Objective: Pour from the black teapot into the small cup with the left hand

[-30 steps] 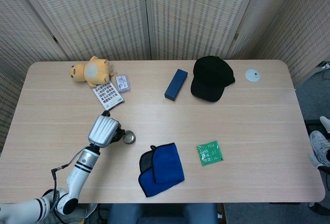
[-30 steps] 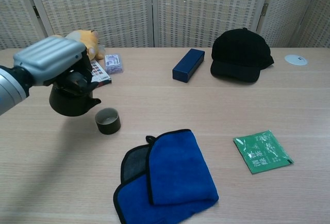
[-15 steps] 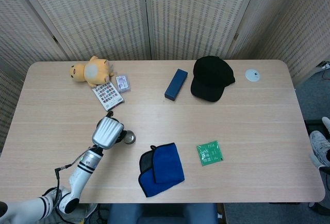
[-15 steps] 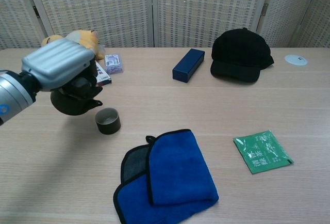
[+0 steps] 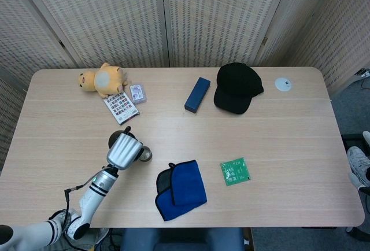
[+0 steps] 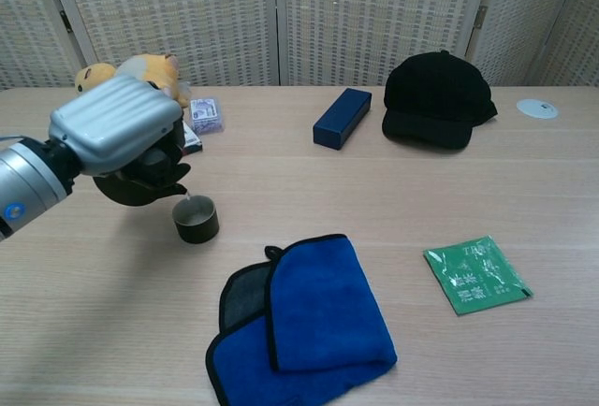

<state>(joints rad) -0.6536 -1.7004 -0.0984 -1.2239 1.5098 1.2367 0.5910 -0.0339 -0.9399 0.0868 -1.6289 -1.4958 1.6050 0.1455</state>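
My left hand [image 6: 120, 132] [image 5: 124, 150] grips the black teapot [image 6: 140, 183], holding it tilted in the air with its spout down over the small dark cup [image 6: 196, 219] [image 5: 144, 154]. A thin pale stream runs from the spout into the cup in the chest view. The cup stands upright on the table just right of the hand. In the head view the hand's silver back hides most of the teapot. My right hand shows in neither view.
A blue cloth [image 6: 304, 317] lies folded near the front, a green packet [image 6: 476, 274] to its right. Farther back are a navy box [image 6: 342, 117], a black cap [image 6: 438, 97], a plush toy [image 5: 103, 79], a card sheet [image 5: 121, 106] and a white disc [image 6: 536, 108].
My left hand has carried the teapot right toward the cup and tipped it further; its spout now hangs over the cup and liquid runs out.
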